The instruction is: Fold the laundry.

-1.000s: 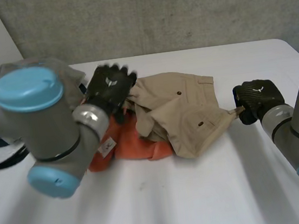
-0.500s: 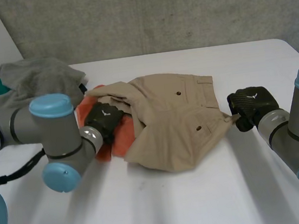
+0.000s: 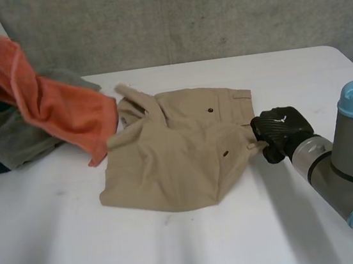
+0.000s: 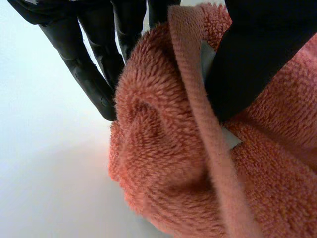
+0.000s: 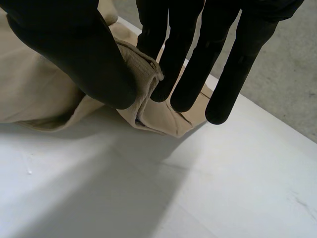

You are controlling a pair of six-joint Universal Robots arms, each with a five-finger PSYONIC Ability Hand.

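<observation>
Tan shorts (image 3: 174, 161) lie spread but rumpled in the middle of the white counter (image 3: 198, 252). Their long axis runs across it from the right robot hand (image 3: 278, 133) toward the heap at the far left. That hand is clamped on the shorts at their right end: in its wrist view the thumb presses a thick seamed edge of tan cloth against the fingers, just above the counter. The shorts therefore stretch away leftward from this hand, which is plainly the nearer one.

The left robot hand (image 4: 257, 64) is pinched on the orange towel (image 3: 58, 111), with the thumb on one side of a hemmed edge bearing a white label and the fingers on the other. The towel hangs in the air over the counter's left side. Its lower end is close to the shorts' left corner; whether they touch I cannot tell. Behind it a grey cloth (image 3: 22, 135) sits bunched at the counter's left edge.

The step in hand looks like parting the towel from the shorts, so folding proper is not yet begun. The next move likely needs the left robot hand free to take the shorts' far left end, opposite the right, and draw them flat along that axis
</observation>
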